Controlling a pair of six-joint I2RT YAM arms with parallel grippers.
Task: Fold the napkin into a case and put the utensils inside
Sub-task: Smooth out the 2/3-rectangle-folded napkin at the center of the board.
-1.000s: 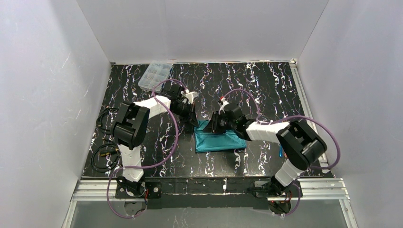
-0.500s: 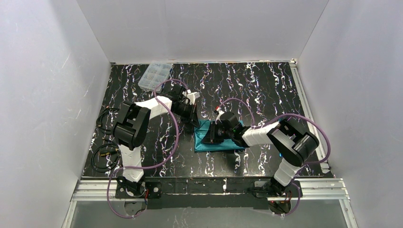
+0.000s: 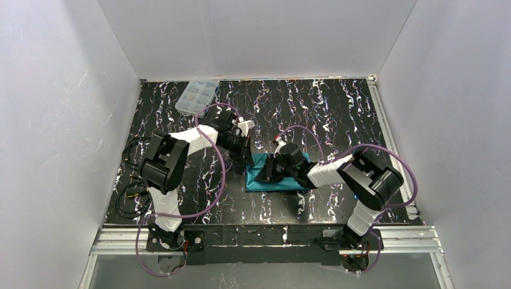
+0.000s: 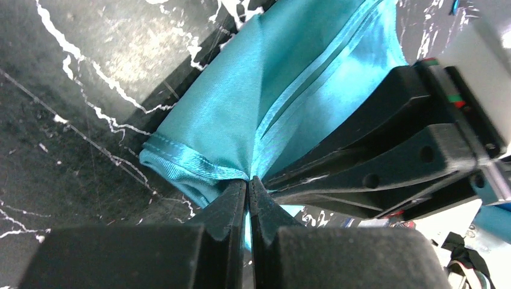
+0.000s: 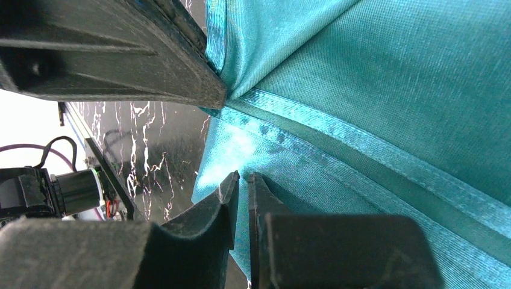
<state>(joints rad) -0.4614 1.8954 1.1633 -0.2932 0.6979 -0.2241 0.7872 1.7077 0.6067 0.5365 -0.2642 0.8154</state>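
The napkin [image 3: 283,182] is seen as a teal-green cloth with a satin sheen, folded into a small flat rectangle at the middle of the desk [image 3: 313,108], its long side running left to right. A thin lighter stitched hem is shown along its edges, and a hemmed diagonal band is laid across the upper layer. Several layers are stacked at the left end. There the far-left corner is gathered into creases and raised off the desk, pinched in the left claw [image 4: 247,183]. Just beside it, the cloth near the left edge lies under the nearly closed fingers of the right claw [image 5: 243,177].
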